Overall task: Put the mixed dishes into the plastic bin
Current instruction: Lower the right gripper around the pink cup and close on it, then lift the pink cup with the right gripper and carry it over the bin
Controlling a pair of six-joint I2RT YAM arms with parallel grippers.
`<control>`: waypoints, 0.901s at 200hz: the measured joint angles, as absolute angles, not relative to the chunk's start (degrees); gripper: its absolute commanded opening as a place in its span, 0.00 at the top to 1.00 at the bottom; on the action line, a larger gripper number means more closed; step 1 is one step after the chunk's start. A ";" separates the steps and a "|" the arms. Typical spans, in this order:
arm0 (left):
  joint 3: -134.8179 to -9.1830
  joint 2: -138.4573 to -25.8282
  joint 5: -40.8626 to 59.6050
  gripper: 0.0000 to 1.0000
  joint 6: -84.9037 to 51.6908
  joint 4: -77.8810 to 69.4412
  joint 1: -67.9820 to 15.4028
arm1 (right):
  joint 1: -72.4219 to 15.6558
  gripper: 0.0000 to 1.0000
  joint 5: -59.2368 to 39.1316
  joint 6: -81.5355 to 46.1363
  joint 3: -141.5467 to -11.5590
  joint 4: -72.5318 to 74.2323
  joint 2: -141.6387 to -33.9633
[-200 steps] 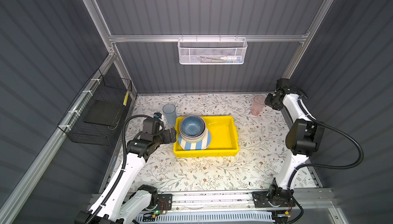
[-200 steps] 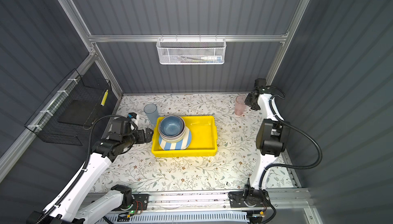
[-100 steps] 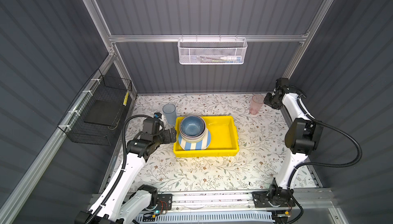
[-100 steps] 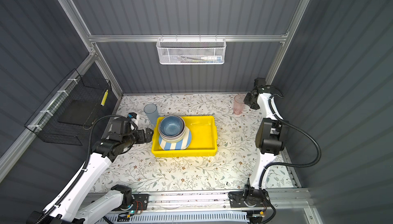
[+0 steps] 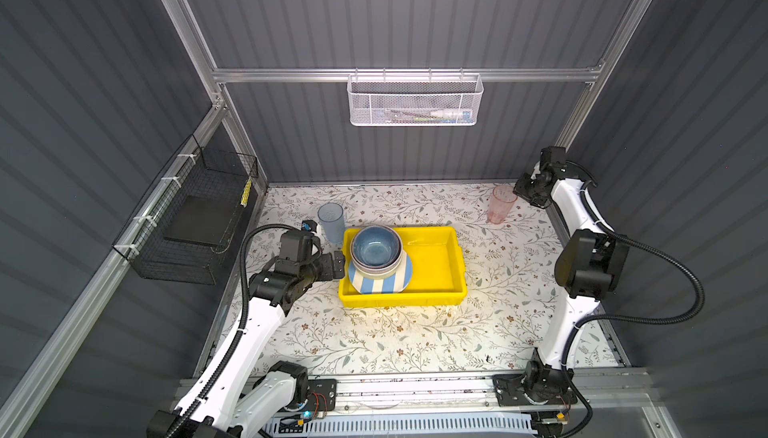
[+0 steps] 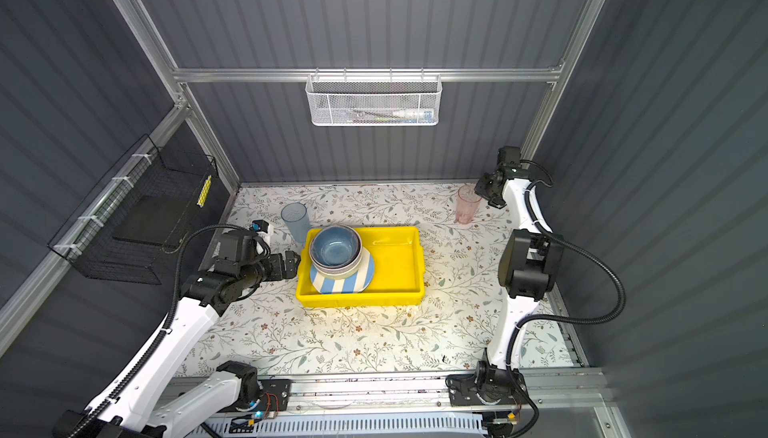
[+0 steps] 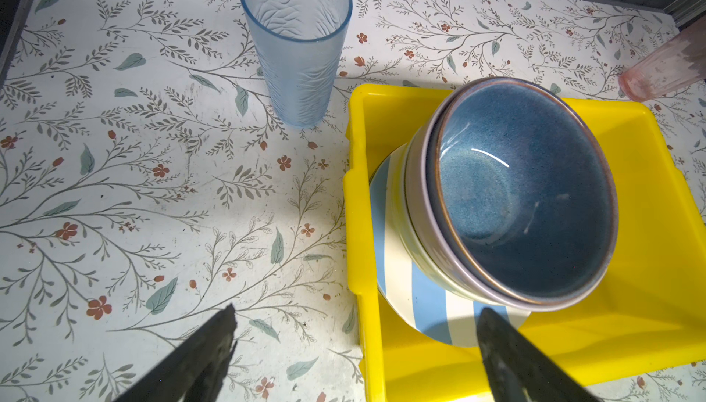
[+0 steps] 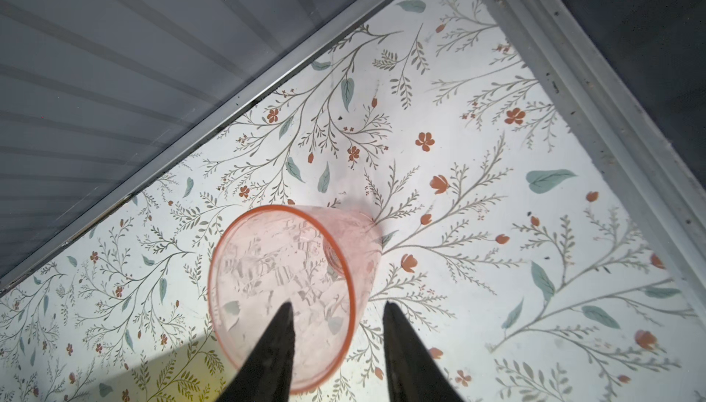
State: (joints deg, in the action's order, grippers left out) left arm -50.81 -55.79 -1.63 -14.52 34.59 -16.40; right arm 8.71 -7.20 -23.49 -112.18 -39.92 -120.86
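Right hand [image 8: 336,304] straddles thin rim of crinkle-textured translucent pink tumbler [image 8: 267,259]

Both top views look down over the whole table [image 5: 374,332]; wrist cameras look closely past fingers [image 7: 198,362].

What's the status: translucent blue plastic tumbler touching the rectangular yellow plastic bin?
Apart. Left wrist view shows floral tablecloth between blue tumbler and yellow bin.

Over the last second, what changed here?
The right end effector edged slightly toward the pink tumbler, now straddling its rim, not clamped. Left end effector, blue tumbler, yellow bin and stacked dishes stayed put.
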 measured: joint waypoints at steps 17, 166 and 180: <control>-50.81 -55.79 -1.65 0.00 -14.50 34.61 -16.40 | 8.69 0.60 -7.53 -23.59 -113.62 -40.16 -123.79; -50.81 -55.79 -1.72 0.00 -13.87 34.63 -16.40 | 7.11 1.00 -7.09 -20.80 -105.25 -42.94 -117.69; -50.81 -55.79 -1.74 0.00 -13.87 34.63 -16.40 | 5.82 1.00 -7.07 -19.92 -102.43 -43.27 -113.43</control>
